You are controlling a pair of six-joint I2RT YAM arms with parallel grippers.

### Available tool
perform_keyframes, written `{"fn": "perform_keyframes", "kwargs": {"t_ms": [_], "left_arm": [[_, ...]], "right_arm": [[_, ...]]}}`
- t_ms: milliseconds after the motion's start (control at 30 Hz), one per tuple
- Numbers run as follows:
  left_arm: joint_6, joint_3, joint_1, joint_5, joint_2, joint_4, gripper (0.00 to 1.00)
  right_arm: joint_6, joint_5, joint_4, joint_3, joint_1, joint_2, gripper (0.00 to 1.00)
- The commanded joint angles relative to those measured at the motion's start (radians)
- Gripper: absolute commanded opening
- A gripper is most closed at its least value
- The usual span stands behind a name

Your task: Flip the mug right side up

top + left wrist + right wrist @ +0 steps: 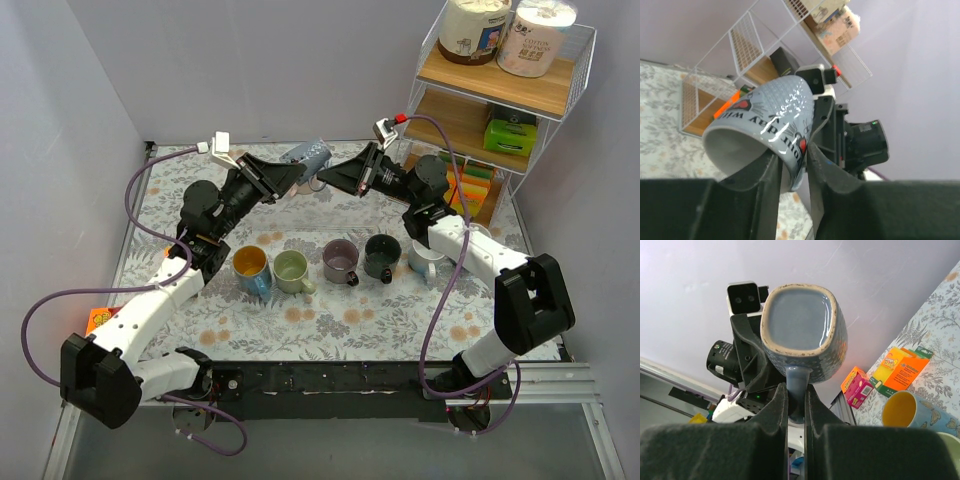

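A grey-blue mug [308, 155] with printed lettering hangs in the air over the back middle of the table, tipped on its side. My left gripper [290, 175] is shut on the mug's rim wall; in the left wrist view the mug [765, 125] has its open mouth turned down-left, one finger inside and one outside [792, 160]. My right gripper [325, 178] is shut on the handle [797, 385]; the right wrist view shows the mug's base [800, 325] facing the camera, above the gripper [796, 395].
A row of upright mugs stands on the flowered mat: blue with yellow inside [250, 268], green [291, 270], purple [340, 260], dark [382, 256], pale [425, 258]. A wire shelf [500, 90] stands back right. An orange box [100, 318] lies at the left edge.
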Motion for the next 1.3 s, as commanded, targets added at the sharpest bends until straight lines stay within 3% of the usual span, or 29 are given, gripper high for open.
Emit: {"fn": "perform_keyframes", "kwargs": {"t_ms": [0,33,167,200,233,300,333,400,567,700,900,1067,1267], "left_arm": [[0.003,0.041,0.007,0.005,-0.016,-0.018,0.11],[0.002,0.065,0.007,-0.002,-0.015,-0.044,0.0],[0.048,0.166,0.007,-0.067,0.008,-0.23,0.0],[0.06,0.183,0.007,-0.105,0.014,-0.312,0.0],[0.081,0.2,0.007,-0.123,0.016,-0.349,0.0],[0.097,0.239,0.005,-0.177,0.014,-0.456,0.0],[0.106,0.249,0.007,-0.189,0.013,-0.489,0.0],[0.124,0.275,0.007,-0.222,0.001,-0.582,0.0],[0.183,0.358,0.007,-0.378,-0.015,-0.82,0.0],[0.251,0.502,0.007,-0.543,0.046,-1.195,0.0],[0.243,0.616,0.007,-0.691,0.152,-1.582,0.0],[0.219,0.537,0.031,-0.707,0.137,-1.64,0.0],[0.319,0.424,0.137,-0.634,0.093,-1.641,0.0]], "right_arm": [[0.018,0.003,0.092,0.0,0.013,-0.01,0.01],[0.017,-0.002,0.069,0.007,0.014,-0.004,0.01],[-0.024,-0.023,-0.008,0.012,0.016,0.003,0.01],[-0.035,-0.023,-0.055,0.012,0.016,0.001,0.09],[-0.051,-0.023,-0.071,0.012,0.016,-0.003,0.23],[-0.086,-0.019,-0.145,0.014,0.016,-0.01,0.43],[-0.101,-0.013,-0.181,0.015,0.016,-0.019,0.6],[-0.147,0.001,-0.281,0.023,0.014,-0.022,0.7],[-0.241,-0.002,-0.526,0.059,0.013,-0.004,0.73],[-0.314,0.015,-0.66,0.122,0.01,0.007,0.72],[-0.4,0.039,-0.776,0.188,-0.003,0.021,0.71],[-0.402,0.035,-0.787,0.19,-0.007,0.023,0.71],[-0.4,0.026,-0.79,0.179,-0.018,0.015,0.69]]}}
